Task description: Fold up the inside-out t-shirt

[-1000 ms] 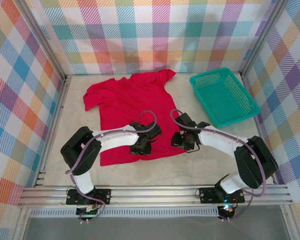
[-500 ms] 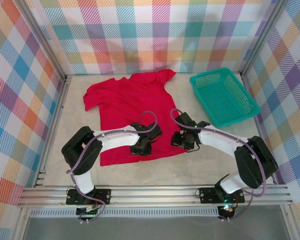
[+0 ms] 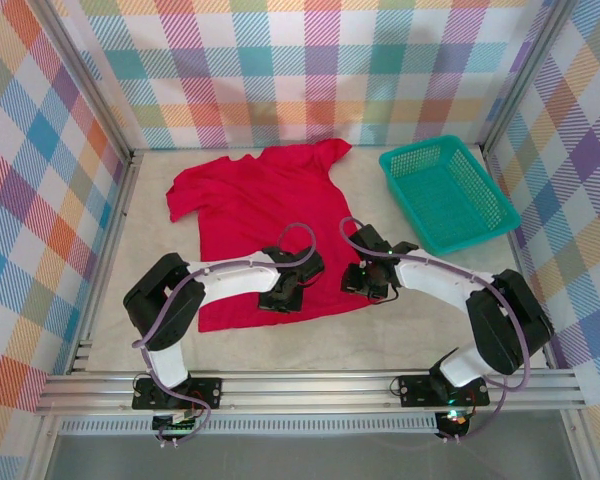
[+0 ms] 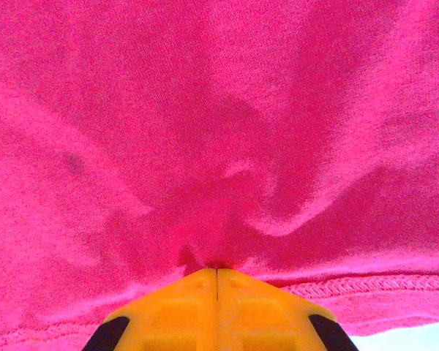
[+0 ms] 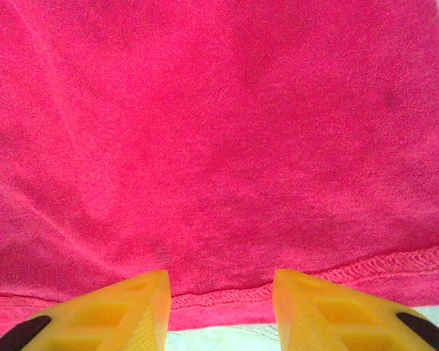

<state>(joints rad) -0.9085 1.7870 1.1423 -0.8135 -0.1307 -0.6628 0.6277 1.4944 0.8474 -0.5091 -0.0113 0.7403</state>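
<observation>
The inside-out t-shirt (image 3: pixel 248 205), bright red, lies spread flat on the table with its neck toward the far wall and its hem toward me. My left gripper (image 3: pixel 281 297) rests on the shirt near the hem. In the left wrist view its orange jaws (image 4: pixel 217 272) are pressed together, and the red cloth (image 4: pixel 227 139) puckers into folds that run to their tips. My right gripper (image 3: pixel 366 284) sits at the hem's right end. In the right wrist view it (image 5: pixel 221 284) is open, its fingers (image 5: pixel 311 303) on either side of the stitched hem (image 5: pixel 219 300).
A teal mesh basket (image 3: pixel 416 151) stands at the back right, apart from the shirt. Plaid walls close in the table on three sides. Bare pale tabletop (image 3: pixel 420 325) runs along the front below the hem and to the shirt's left.
The left gripper's jaws have closed fully, pinching cloth near the hem. The right gripper has stayed open in the same place.
</observation>
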